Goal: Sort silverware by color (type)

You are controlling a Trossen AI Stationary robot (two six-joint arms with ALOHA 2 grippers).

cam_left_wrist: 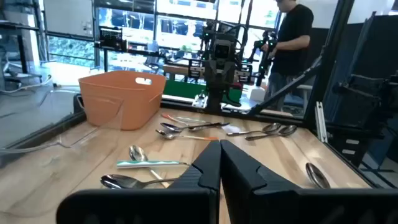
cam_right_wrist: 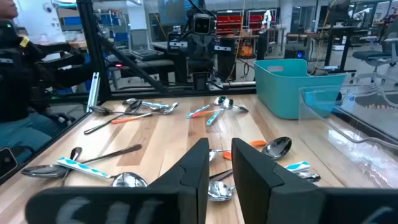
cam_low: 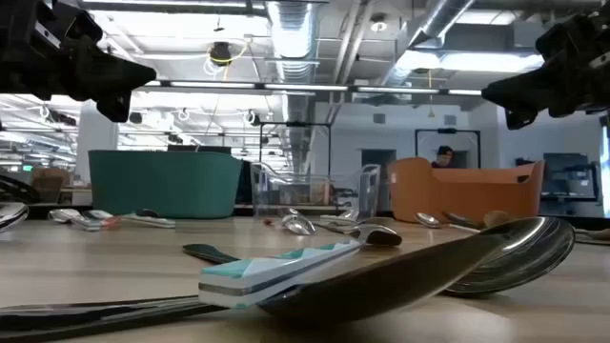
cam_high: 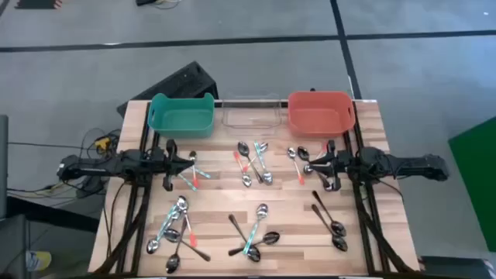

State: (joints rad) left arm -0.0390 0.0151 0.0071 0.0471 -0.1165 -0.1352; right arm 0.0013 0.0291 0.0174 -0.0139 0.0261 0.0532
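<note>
The silverware lies in loose clusters on the wooden table: teal, orange and dark-handled spoons at the far middle [cam_high: 254, 163], near left [cam_high: 174, 229], near middle [cam_high: 252, 236] and near right [cam_high: 329, 221]. My left gripper [cam_high: 190, 161] hovers shut above the table's left part, beside a few spoons [cam_high: 192, 177]; its fingertips meet in the left wrist view [cam_left_wrist: 219, 163]. My right gripper [cam_high: 311, 163] hovers over the right part near more spoons [cam_high: 298, 159]. A narrow gap shows between its fingers [cam_right_wrist: 221, 162], with nothing in it.
Three bins stand along the far edge: teal [cam_high: 180, 115], clear [cam_high: 250, 116] and orange [cam_high: 320, 111]. In the low view a teal-handled spoon [cam_low: 286, 272] lies close to the camera. A person stands in the room beyond the table [cam_left_wrist: 292, 37].
</note>
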